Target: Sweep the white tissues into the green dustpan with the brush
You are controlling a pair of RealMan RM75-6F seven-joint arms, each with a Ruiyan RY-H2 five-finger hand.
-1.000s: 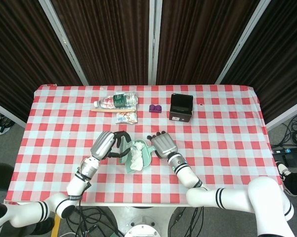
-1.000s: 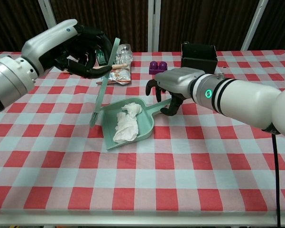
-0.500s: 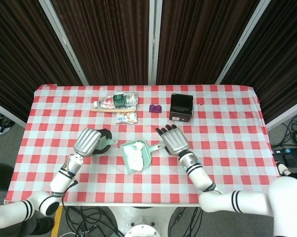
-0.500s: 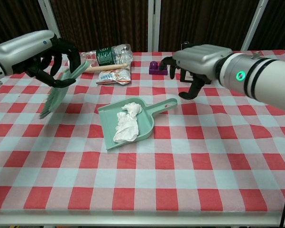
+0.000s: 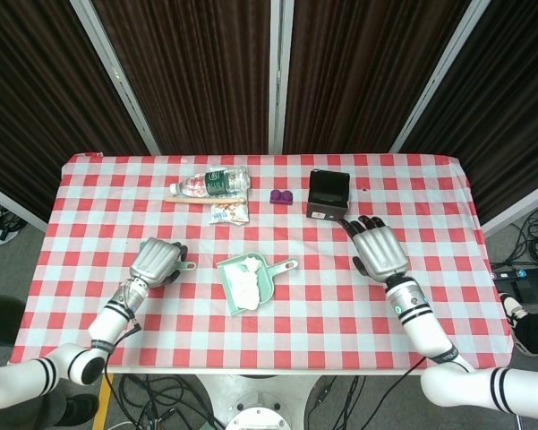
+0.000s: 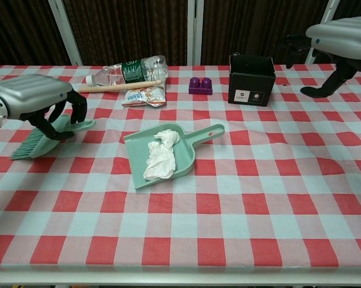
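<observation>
White tissues (image 6: 159,155) lie crumpled inside the green dustpan (image 6: 188,160), which sits flat near the middle of the checked desk (image 6: 276,198) with its handle pointing toward the robot's right. The left hand (image 6: 42,102) holds the brush (image 6: 43,135) at the desk's left side, fingers (image 6: 79,109) curled around its handle, bristles low and angled toward the desk edge. The chest view shows those green bristles plainly; in the head view the left hand (image 5: 157,262) covers nearly all of the brush, leaving only a short green tip poking out beside it. The right hand (image 5: 378,250) hangs over the desk well apart from the dustpan, holding nothing, its fingers (image 5: 363,223) apart. The head view takes in the whole hand from above; the chest view catches just part of it at the upper right edge. Along the far side stand a black box (image 6: 251,78) and a purple block (image 6: 199,85), with a plastic bottle (image 6: 130,70) lying on its side, a wooden stick (image 6: 120,86) just in front of it and a small packet (image 6: 145,96) beside them.
</observation>
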